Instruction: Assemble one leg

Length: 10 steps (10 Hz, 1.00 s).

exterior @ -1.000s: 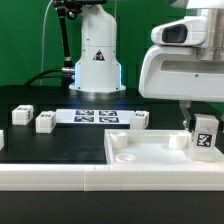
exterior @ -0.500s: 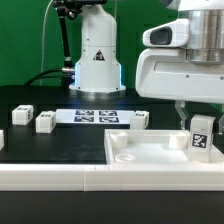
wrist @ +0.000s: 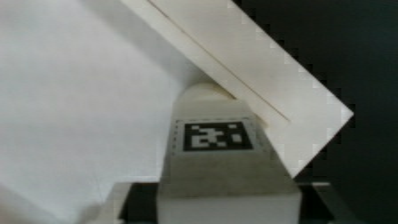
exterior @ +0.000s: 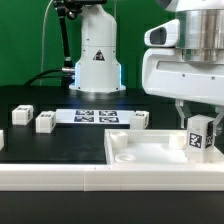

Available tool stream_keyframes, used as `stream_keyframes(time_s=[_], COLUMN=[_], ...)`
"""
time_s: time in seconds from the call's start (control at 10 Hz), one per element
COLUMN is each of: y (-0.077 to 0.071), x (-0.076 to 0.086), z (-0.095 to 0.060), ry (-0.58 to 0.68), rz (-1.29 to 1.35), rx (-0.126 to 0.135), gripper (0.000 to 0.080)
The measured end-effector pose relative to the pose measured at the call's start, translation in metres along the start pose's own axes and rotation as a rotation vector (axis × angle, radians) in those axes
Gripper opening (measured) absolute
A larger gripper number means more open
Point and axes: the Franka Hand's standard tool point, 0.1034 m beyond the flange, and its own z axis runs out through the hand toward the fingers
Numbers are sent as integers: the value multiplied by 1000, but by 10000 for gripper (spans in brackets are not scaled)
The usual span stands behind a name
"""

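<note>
My gripper (exterior: 200, 128) is shut on a leg (exterior: 201, 141), a small white block with a black-and-white tag, and holds it a little tilted over the near corner of the white tabletop (exterior: 150, 152) on the exterior view's right. In the wrist view the leg (wrist: 221, 150) sits between the dark fingers (wrist: 139, 203) of the gripper (wrist: 222, 205), its far end at the inside of the tabletop's raised rim (wrist: 249, 62). Whether the leg touches the tabletop cannot be told.
Four more legs lie on the black table: three on the exterior view's left (exterior: 22, 114) (exterior: 45, 121) and one behind the tabletop (exterior: 139, 119). The marker board (exterior: 95, 116) lies between them. The robot base (exterior: 97, 55) stands behind.
The gripper with the leg has turned in place. Nothing else moved.
</note>
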Motion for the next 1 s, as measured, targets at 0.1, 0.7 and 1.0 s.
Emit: stream_keyframes(time_s=[0.1, 0.7, 1.0], y=[1, 1, 1], x=[0, -2, -2], z=[0, 0, 0], ry=[0, -11, -11], rz=[100, 527, 425], rx=[6, 23, 22], gripper=[290, 290, 541])
